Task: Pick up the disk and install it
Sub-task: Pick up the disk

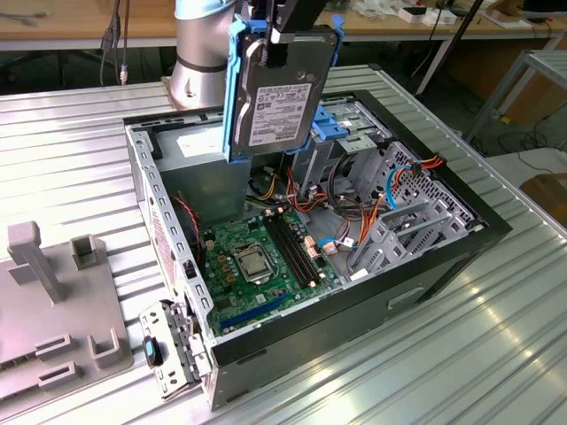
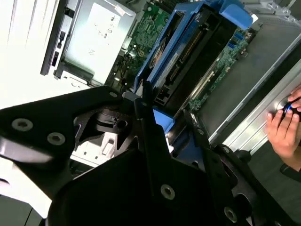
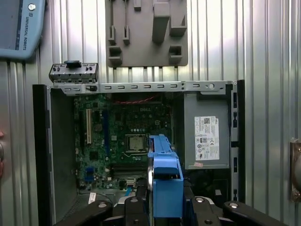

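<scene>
The disk point(image 1: 279, 93), a dark hard drive in a bright blue carrier, hangs upright in the air above the open computer case point(image 1: 443, 257). My gripper point(image 1: 282, 35) is shut on its upper end, one black finger lying over the drive's face. In the second wrist view the disk point(image 2: 188, 42) juts out from the gripper point(image 2: 150, 132) over the motherboard. The first wrist view shows the carrier's blue edge point(image 3: 164, 174) between the black fingers point(image 3: 136, 207), above the case's inside.
The case holds a green motherboard point(image 1: 257, 257), a grey power supply point(image 3: 207, 136), a paler blue bracket point(image 1: 341, 124) and drive cages with cables point(image 1: 407, 212). A grey fixture plate point(image 1: 53, 301) lies beside the case. A person's hands are at the table's edge.
</scene>
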`<action>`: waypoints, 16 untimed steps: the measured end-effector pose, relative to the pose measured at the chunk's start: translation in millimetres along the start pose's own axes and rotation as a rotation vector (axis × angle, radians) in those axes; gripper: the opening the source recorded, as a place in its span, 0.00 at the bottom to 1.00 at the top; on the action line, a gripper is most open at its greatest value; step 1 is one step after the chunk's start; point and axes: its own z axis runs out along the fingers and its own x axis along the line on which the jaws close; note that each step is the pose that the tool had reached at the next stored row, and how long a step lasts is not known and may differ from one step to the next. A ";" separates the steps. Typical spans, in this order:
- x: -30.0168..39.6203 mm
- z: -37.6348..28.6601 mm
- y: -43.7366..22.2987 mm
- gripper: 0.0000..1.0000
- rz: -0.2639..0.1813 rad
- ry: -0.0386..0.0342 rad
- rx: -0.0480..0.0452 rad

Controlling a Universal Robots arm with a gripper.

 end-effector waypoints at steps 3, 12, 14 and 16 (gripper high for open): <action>0.2 1.8 -13.0 0.37 0.000 0.0000 -0.0001; 20.2 8.5 -20.7 0.37 0.003 0.0000 0.0000; 22.5 10.0 -23.8 0.37 0.003 0.0000 0.0000; 24.7 11.7 -27.6 0.37 0.003 0.0001 0.0000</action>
